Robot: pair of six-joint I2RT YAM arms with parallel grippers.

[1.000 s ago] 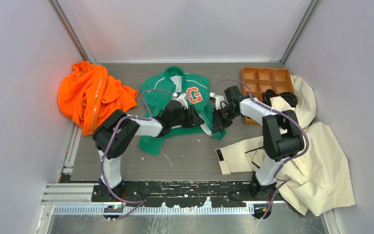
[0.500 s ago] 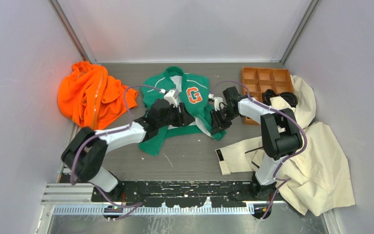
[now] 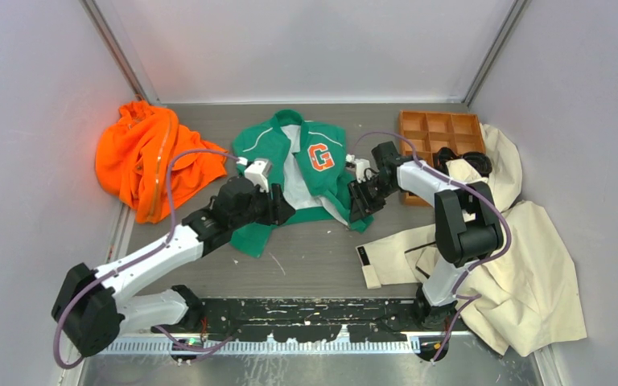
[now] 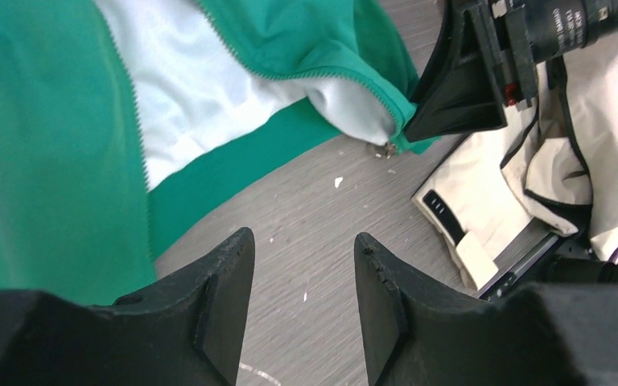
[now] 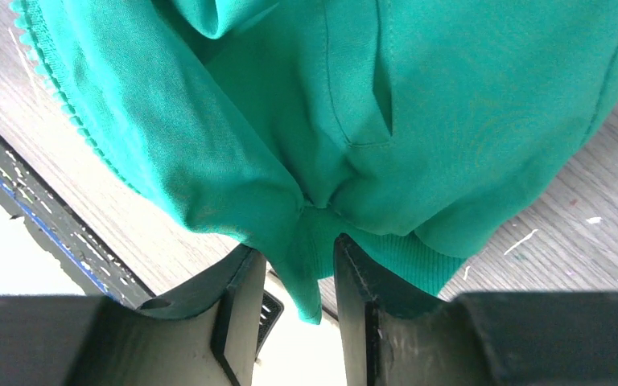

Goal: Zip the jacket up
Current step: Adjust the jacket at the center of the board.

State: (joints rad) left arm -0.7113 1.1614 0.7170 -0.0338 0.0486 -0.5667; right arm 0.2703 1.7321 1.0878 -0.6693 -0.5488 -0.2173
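Landmark: orange-brown compartmented tray (image 3: 428,133) at back of grey surface (image 3: 314,257). Just left of tray: green track jacket (image 3: 267,145) with orange "G" patch, lying flat, front unzipped, pale lining (image 4: 201,88) showing between 2 rows of zipper teeth (image 4: 141,137). Nothing joined yet, so judged early in task. Far left of tray: crumpled bright orange garment (image 3: 153,157). Right of tray and nearer: big cream coat (image 3: 523,265). Neither part of job.

Check left pincer (image 4: 302,241): spread, nothing between, hovering over bare surface just off jacket's bottom hem, well left of tray. Drawing back, up and away from loose hem corner and zipper end (image 4: 386,149).

Check right pincer (image 5: 298,249): near tray's front-left corner, at jacket's hem corner. Fold of green hem between fingers (image 5: 237,305), jaws slightly apart, sliver of gap on 1 side; slack, not clamping. Opening to let go of that front panel.

Next, by judgement: seat pin in slider, then pull up. Risk: thin fabric slipping, teeth bunching.
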